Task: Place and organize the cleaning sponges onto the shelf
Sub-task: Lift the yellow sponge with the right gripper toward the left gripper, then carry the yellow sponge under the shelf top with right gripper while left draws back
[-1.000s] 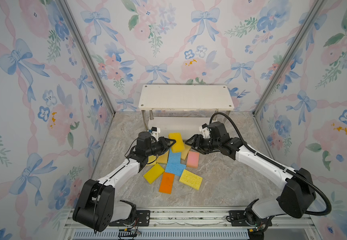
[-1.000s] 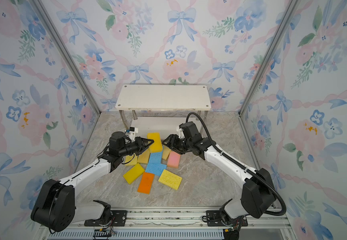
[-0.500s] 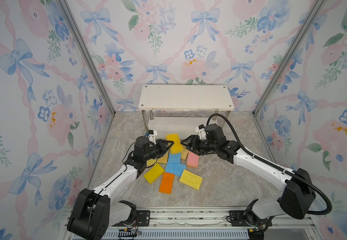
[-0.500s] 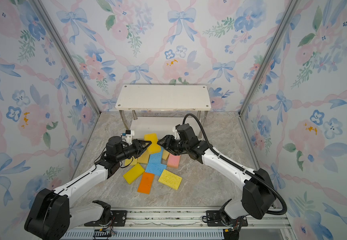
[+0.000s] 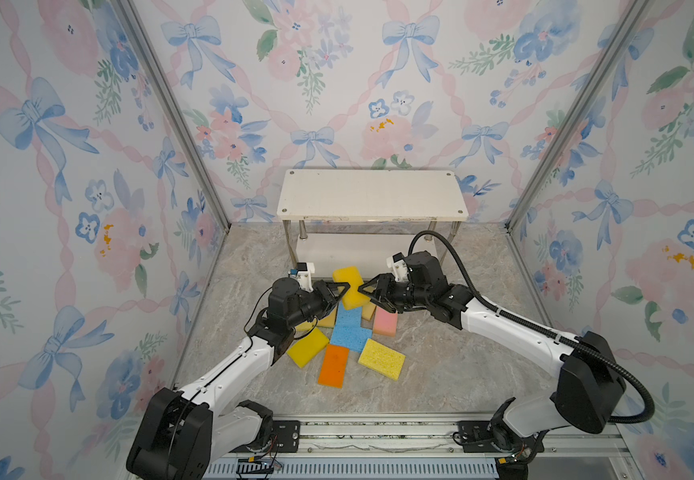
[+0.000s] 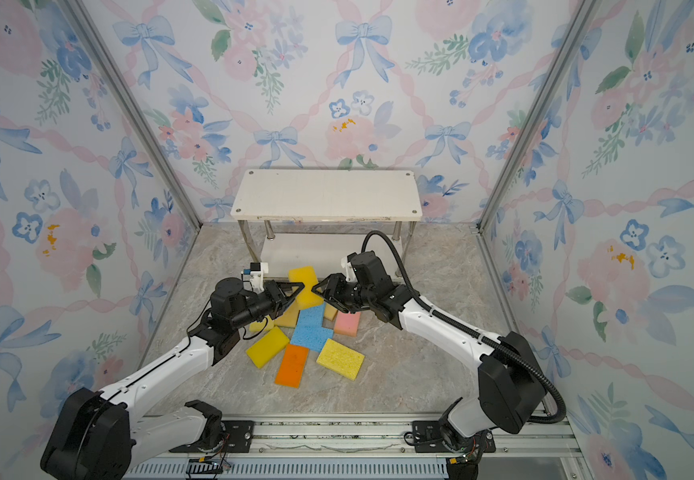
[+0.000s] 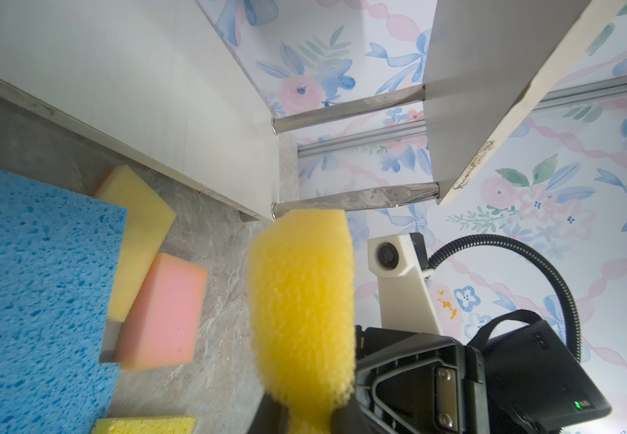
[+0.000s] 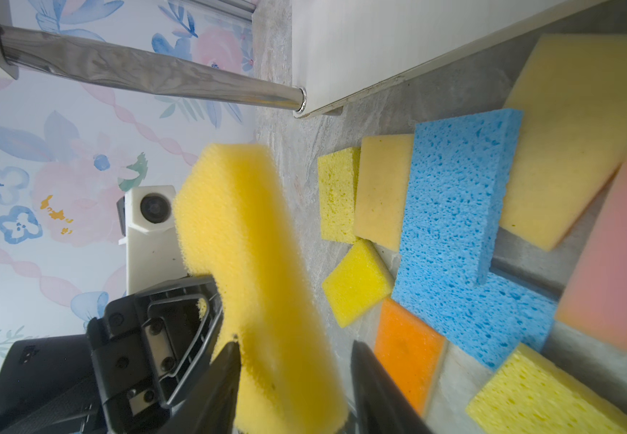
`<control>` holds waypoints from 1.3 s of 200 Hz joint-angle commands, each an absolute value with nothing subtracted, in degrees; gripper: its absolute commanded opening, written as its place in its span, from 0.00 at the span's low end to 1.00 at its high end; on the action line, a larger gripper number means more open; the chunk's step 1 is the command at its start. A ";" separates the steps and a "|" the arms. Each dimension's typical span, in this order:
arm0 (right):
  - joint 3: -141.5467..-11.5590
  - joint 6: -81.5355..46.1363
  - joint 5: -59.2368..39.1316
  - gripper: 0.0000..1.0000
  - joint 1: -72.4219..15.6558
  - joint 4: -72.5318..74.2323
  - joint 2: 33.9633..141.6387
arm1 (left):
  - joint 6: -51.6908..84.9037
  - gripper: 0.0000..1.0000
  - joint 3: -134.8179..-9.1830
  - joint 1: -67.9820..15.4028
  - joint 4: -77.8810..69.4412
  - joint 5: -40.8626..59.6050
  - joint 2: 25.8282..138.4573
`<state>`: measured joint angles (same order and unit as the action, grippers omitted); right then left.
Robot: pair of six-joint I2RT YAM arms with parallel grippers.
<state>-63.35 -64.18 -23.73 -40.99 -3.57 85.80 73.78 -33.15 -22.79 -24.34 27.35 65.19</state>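
Right gripper (image 5: 365, 293) is closing in, jaws narrowing astride the yellow sponge (image 5: 349, 277) the left gripper (image 5: 345, 291) is pinching, apparently proceeding with a handover.

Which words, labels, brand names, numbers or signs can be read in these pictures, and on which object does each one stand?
None can be read in any view.
The cleaning sponges, the shelf and the flowered walls carry no writing, label or number that shows.
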 commanded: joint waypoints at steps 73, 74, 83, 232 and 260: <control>-63.63 -64.38 -25.33 0.22 -40.47 -1.86 86.22 | 74.27 0.16 -33.84 -23.26 -26.16 25.38 64.48; -63.63 -64.36 -25.32 0.22 -40.45 -1.90 86.22 | 74.27 0.16 -33.88 -23.27 -26.13 25.39 64.50; -63.63 -64.36 -25.31 0.18 -40.45 -1.77 86.31 | 74.22 0.16 -33.94 -23.28 -26.23 25.40 64.73; -73.92 -67.91 -15.01 0.15 -41.19 8.54 104.28 | 56.87 0.98 -32.36 -10.81 22.53 10.08 42.90; -80.52 -67.70 -11.94 0.15 -42.27 9.01 110.47 | 54.81 0.98 -32.33 -10.59 25.29 10.25 40.53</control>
